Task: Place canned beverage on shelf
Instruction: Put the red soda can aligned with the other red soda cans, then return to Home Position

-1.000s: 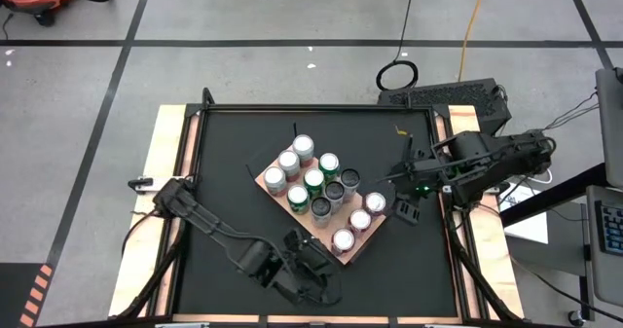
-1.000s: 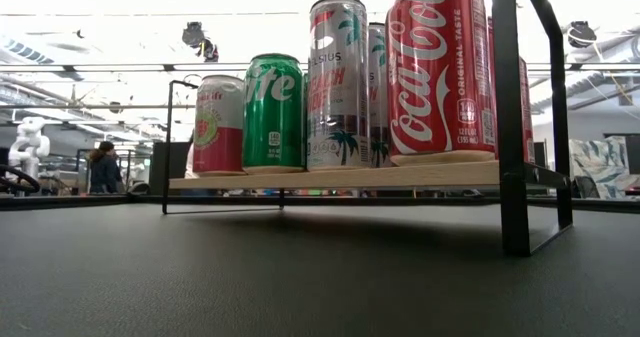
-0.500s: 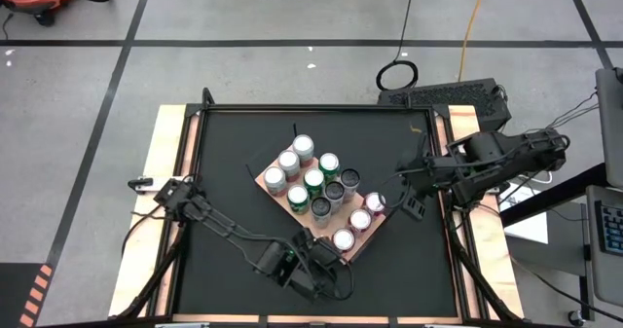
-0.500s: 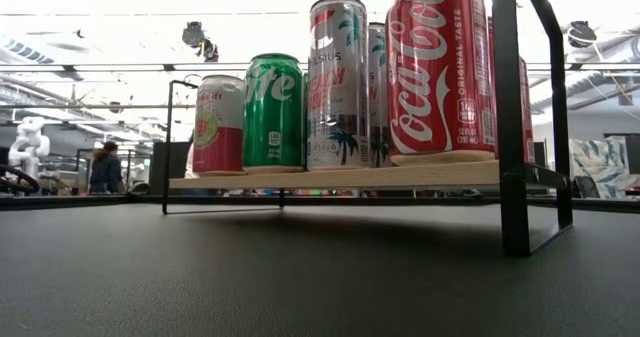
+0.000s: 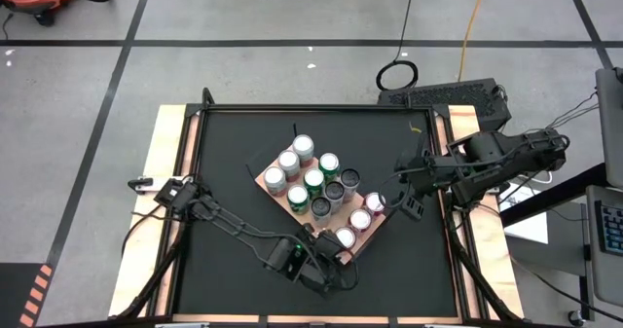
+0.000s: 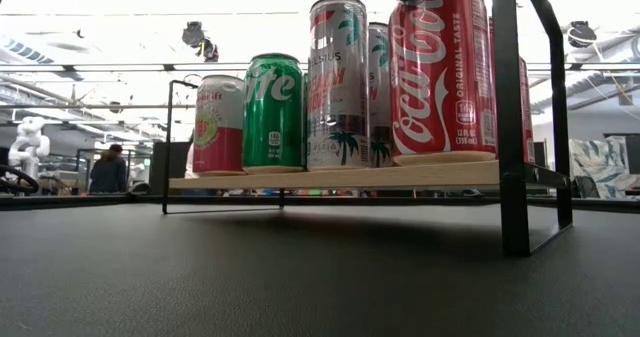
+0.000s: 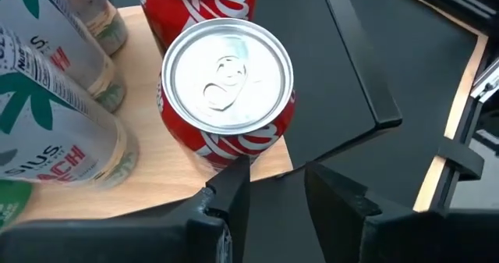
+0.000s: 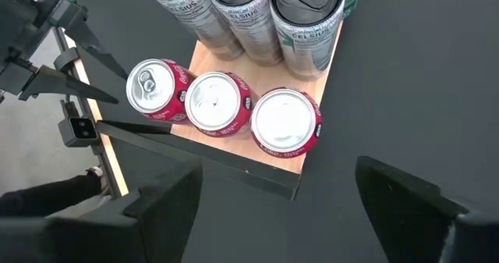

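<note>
The shelf (image 5: 257,174) stands slantwise mid-table and bears several upright cans. At its near corner stands a red Coca-Cola can (image 7: 226,83), also in the high view (image 5: 343,238) and the low view (image 6: 443,72). My left gripper (image 7: 274,173) comes at this can from the table's near side, fingers a narrow gap apart with nothing between them. In the high view it (image 5: 331,258) lies just short of that corner. My right gripper (image 8: 284,197) hovers wide open above the shelf's right end, beside the table's right side (image 5: 409,207). My left gripper has one fingertip (image 7: 236,169) against the upper side wall of the red can, on the side facing the table's near edge. Its fingers slant down from the near side, and the other finger (image 7: 331,186) is off the can. The can stands upright on the shelf's corner.
Two more red cans (image 8: 217,101) (image 8: 287,122) line the same shelf edge, with tall white and dark cans (image 8: 242,13) behind. A black corner rod (image 6: 505,117) rises beside the red can. Bare black tabletop (image 5: 234,231) lies around the shelf, bounded by pale wooden rails (image 5: 165,192).
My left gripper has moved down and toward the shelf's near corner, up to the red can. One of its fingers now shows at the can's top in the low view, and the can has shifted slightly. My right gripper has drawn back a little toward the table's right edge.
</note>
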You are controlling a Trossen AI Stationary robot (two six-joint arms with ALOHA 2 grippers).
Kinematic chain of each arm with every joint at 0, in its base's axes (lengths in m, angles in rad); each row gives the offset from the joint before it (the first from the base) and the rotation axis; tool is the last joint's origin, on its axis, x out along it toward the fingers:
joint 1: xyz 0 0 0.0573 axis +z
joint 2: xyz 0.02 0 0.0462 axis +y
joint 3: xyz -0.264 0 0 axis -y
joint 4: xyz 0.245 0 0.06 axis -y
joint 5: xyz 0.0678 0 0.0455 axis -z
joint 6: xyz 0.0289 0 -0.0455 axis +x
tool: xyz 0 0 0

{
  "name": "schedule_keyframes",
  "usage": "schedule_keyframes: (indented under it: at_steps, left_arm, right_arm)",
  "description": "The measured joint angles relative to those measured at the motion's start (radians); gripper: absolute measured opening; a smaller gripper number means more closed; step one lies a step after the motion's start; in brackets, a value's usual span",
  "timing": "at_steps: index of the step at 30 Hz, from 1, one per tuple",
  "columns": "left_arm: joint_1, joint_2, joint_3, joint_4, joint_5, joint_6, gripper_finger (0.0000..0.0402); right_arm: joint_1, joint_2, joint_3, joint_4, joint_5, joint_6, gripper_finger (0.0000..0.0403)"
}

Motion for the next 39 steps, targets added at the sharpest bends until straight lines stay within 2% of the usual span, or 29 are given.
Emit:
schedule_keyframes:
  at_steps: [8,12,18,25,30,33,35,39]
  left_arm:
    - [0.0,0.0,0.0,-0.004,0.005,-0.015,0.0125]
    - [-0.003,-0.019,0.0,-0.044,0.085,-0.022,0.0125]
    - [-0.031,-0.135,0.011,-0.129,0.092,-0.04,0.0125]
    - [-0.045,-0.311,0.013,-0.242,0.074,-0.033,0.0125]
    - [-0.045,-0.402,0.013,-0.357,0.116,-0.032,0.0125]
    - [-0.037,-0.453,0.013,-0.399,0.16,-0.009,0.0125]
    - [-0.038,-0.49,0.013,-0.424,0.129,0.036,0.0125]
    - [-0.072,-0.564,0.013,-0.472,-0.085,0.199,0.0125]
  right_arm:
    - [0.0,0.0,0.0,0.0,-0.001,-0.012,0.0314]
    - [0.0,-0.01,0.0,0.0,-0.025,-0.031,0.0314]
    - [0.0,-0.068,0.011,0.037,-0.027,-0.121,0.0313]
    - [0.0,-0.169,0.013,0.24,-0.008,-0.326,0.0313]
    - [-0.001,-0.196,0.013,0.277,0.004,-0.49,0.0313]
    - [-0.001,-0.198,0.013,0.269,0.005,-0.531,0.0313]
    - [-0.001,-0.198,0.013,0.269,0.012,-0.542,0.0311]
    - [-0.001,-0.197,0.013,0.29,0.054,-0.559,0.0271]
